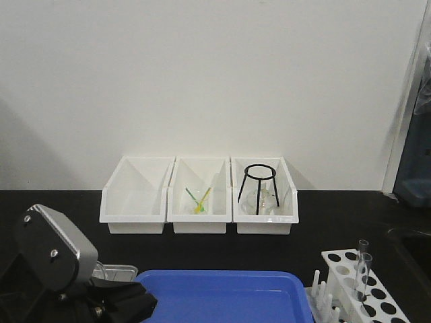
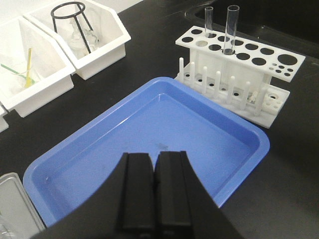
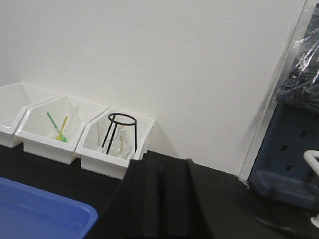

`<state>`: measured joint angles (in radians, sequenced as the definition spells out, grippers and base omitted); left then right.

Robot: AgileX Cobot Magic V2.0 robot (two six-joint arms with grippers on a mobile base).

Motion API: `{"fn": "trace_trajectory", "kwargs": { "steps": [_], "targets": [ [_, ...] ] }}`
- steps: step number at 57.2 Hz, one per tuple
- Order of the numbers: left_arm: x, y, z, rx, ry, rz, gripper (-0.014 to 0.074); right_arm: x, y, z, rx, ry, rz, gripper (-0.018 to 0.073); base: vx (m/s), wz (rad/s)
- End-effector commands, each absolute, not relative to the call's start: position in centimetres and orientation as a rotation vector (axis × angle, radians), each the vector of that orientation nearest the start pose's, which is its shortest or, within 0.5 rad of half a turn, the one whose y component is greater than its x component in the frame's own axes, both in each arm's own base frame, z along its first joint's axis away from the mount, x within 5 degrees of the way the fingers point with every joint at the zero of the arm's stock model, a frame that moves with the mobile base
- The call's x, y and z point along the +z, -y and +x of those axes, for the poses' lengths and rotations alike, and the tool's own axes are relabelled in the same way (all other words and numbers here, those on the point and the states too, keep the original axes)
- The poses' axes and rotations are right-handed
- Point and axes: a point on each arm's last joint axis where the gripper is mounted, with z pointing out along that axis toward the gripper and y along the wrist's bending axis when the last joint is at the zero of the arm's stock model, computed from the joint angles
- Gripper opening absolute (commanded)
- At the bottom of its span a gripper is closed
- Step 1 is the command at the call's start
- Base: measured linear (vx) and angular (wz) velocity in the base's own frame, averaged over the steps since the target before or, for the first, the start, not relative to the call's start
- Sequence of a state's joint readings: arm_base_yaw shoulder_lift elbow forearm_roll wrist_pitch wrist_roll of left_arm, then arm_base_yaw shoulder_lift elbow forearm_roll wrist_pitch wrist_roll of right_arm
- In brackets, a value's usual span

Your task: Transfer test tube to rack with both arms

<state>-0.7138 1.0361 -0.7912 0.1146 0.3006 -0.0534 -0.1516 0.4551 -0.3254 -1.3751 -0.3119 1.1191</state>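
Two slim clear test tubes (image 2: 232, 29) stand upright in holes of the white rack (image 2: 254, 74), which has drying pegs along its near side. In the front view the rack (image 1: 322, 296) is at the lower right with a test tube (image 1: 366, 269) rising from it. My left gripper (image 2: 155, 153) is shut and empty, hovering over the blue tray (image 2: 149, 124) to the left of the rack. The right gripper (image 3: 160, 160) is shut with nothing in it, raised over the black counter and facing the wall. It does not show in the front view.
Three white bins (image 1: 199, 222) line the back wall. The right one holds a black wire tripod (image 1: 258, 182) and the middle one yellow and green sticks. A metal tray (image 2: 15, 204) lies left of the blue tray. A dark blue-grey unit (image 3: 289, 149) stands at the right.
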Motion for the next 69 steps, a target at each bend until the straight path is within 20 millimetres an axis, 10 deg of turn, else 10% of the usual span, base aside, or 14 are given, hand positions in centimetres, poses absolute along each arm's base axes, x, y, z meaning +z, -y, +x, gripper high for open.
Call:
{"fn": "trace_trajectory", "kwargs": {
  "steps": [1,19,29,45,69],
  "targets": [
    [34.7,14.4,17.0,-0.423,-1.800,0.707,-0.0007,30.6,-1.2,10.4,-0.073,-1.485,-0.312,-0.0011,0.00,0.00],
    [35.3,13.8,16.5,-0.358,-1.741,0.754,-0.0007,30.6,-1.2,10.4,-0.077,-1.486,-0.316,-0.0011,0.00,0.00],
    [35.0,9.5,13.8,-0.295,-1.688,0.654,-0.0007,30.6,-1.2,10.4,-0.075,-1.485,-0.318,-0.0011,0.00,0.00],
    [28.8,1.9,7.1,-0.150,-1.626,0.286,-0.0007,30.6,-1.2,10.4,-0.075,-1.485,-0.318,-0.0011,0.00,0.00],
    [20.2,0.6,5.4,-0.081,-1.583,0.105,-0.0007,30.6,-1.2,10.4,-0.075,-1.485,-0.318,-0.0011,0.00,0.00]
  ]
}}
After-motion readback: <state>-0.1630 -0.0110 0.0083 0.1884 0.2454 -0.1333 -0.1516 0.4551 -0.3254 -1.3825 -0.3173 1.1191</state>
